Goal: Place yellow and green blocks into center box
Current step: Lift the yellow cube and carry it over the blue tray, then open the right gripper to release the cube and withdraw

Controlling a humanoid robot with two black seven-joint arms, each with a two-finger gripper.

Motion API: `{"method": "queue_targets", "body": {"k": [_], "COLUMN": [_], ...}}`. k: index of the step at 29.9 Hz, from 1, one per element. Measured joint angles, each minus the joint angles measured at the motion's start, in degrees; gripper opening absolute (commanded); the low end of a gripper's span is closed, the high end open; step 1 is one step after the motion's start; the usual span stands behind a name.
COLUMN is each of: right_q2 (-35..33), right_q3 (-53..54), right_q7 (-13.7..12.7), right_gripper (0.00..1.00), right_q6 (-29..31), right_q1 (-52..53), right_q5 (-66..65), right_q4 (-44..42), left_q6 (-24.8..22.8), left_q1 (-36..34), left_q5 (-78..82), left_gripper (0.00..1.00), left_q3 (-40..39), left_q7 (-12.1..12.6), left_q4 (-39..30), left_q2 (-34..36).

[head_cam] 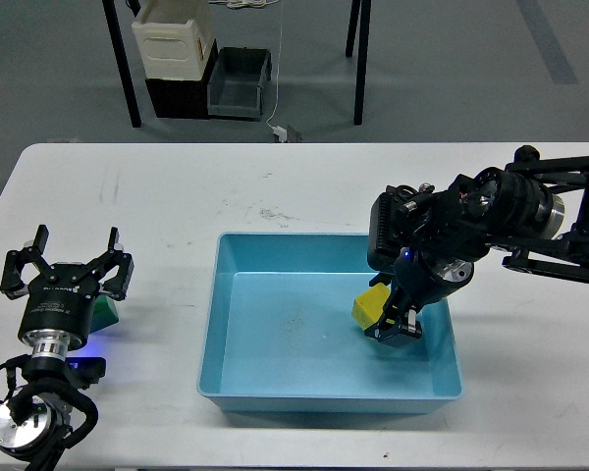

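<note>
The light-blue tray (226, 334) sits in the middle of the white table. My right gripper (391, 319) reaches down into its right side and is shut on the yellow block (369, 307), which is low over the tray floor. The dark green block (106, 312) rests on the table left of the tray, partly hidden behind my left gripper's body. My left gripper (69, 257) is open and empty, with its fingers spread wide, right beside the green block.
Beyond the table's far edge, a cream bin (174, 39) and a dark grey bin (239, 83) stand on the floor between black table legs (124, 69). A white cable (278, 88) hangs down to the far edge.
</note>
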Motion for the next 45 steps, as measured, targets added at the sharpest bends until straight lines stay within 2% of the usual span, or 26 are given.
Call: {"method": "queue_targets", "body": {"k": [10,16,20,25,31,36,38,41,42,45], "right_q2": [-0.8,-3.1,-5.4,-4.0,1.9,3.6,3.7,3.8,3.8,3.8], "right_q3": [2.2,9.2,19.5,34.7,45.9,51.3,54.2,59.8,61.9,68.1], "right_q7": [0.0,0.0,0.0,0.0,0.0,0.0,-1.1,-5.0,-6.0,-7.2], "right_gripper": [0.97,0.98,0.98,0.99,0.99,1.00,1.00,1.00,1.00,1.00], "right_q6": [0.0,-0.8,-6.5,-14.8,-16.2,-16.5,-16.8,-16.9,-17.0,-17.4], "right_q1": [-0.6,-1.3,-5.3,-13.6,-18.5,-22.4,-24.6,-28.8,-30.3,-35.0], "right_q5": [4.1,5.6,7.5,9.6,12.1,23.7,28.4,34.0,35.4,38.5], "right_q4": [-0.8,-0.9,-0.9,-0.8,-0.6,-0.5,-0.4,-0.3,-0.3,-0.1], "left_q6": [0.1,0.4,1.4,2.1,2.1,1.9,1.3,-0.1,-0.6,-2.6], "left_q1": [-0.4,-1.7,-3.3,-6.7,-12.9,-19.0,-21.1,-23.9,-24.8,-27.8], "left_q5": [-0.1,-0.1,0.3,0.7,0.9,5.9,11.9,25.2,29.0,40.3], "left_gripper": [1.00,1.00,1.00,1.00,1.00,1.00,1.00,1.00,1.00,1.00], "left_q3": [-0.8,-0.5,0.1,1.6,4.7,8.3,8.6,8.1,8.0,7.8], "left_q7": [0.4,0.9,1.0,1.0,1.1,1.1,0.7,-0.9,-1.9,-7.9], "left_q4": [0.0,0.0,0.0,0.0,3.2,7.8,9.5,11.0,11.2,11.4], "left_q2": [0.3,1.6,6.3,13.5,22.1,26.3,27.4,28.1,28.5,31.1]}}
